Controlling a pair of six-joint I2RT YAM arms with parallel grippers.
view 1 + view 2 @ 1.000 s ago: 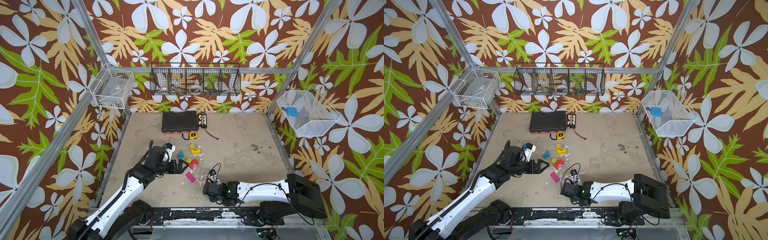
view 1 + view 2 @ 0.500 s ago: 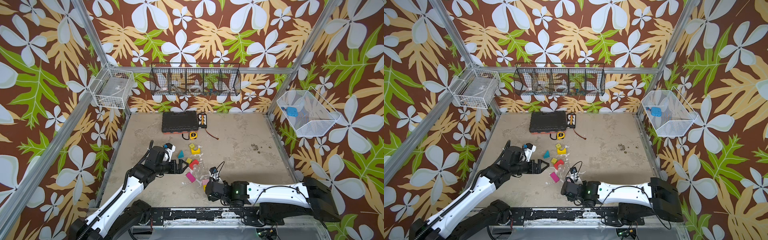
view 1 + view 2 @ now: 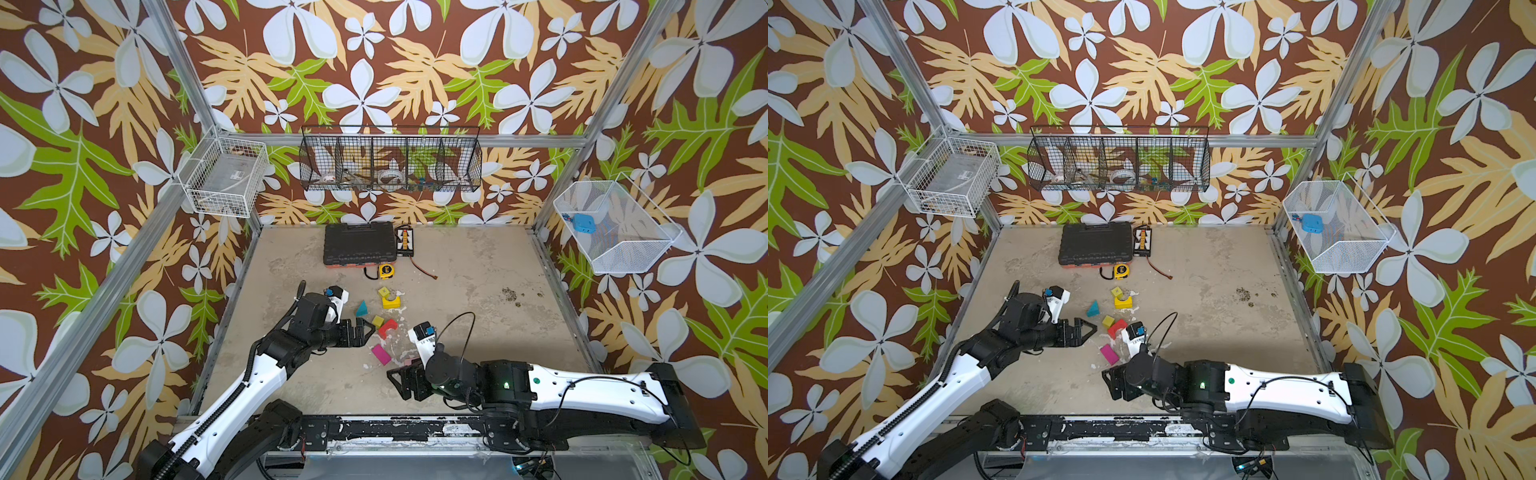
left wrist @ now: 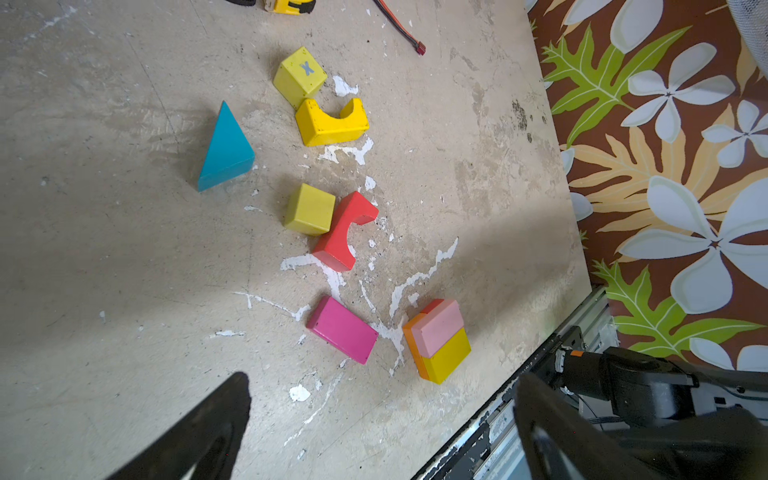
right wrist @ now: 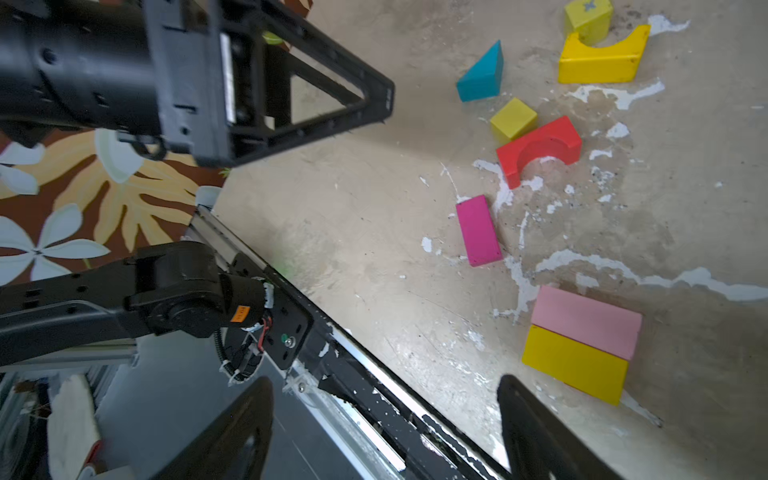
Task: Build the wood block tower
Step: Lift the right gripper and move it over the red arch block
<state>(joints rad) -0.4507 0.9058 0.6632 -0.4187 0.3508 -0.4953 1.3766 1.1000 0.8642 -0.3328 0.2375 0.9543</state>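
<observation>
Left tool (image 4: 380,388) hangs wide open, empty, near the red wooden arch (image 4: 337,240); right tool (image 5: 382,384), open and empty, beside the pink-and-yellow wooden brick stack (image 5: 582,340).

Low pink-and-yellow tower (image 4: 437,340) sits near scattered wood blocks (image 4: 309,209).

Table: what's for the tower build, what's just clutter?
Job: teal wooden wedge, yellow X-marked cube, yellow arch, plain yellow cube, red arch, magenta brick, pink-and-yellow brick stack on orange base.
Clutter: black plastic case, yellow tape measure, black connector board, red-brown cable.
</observation>
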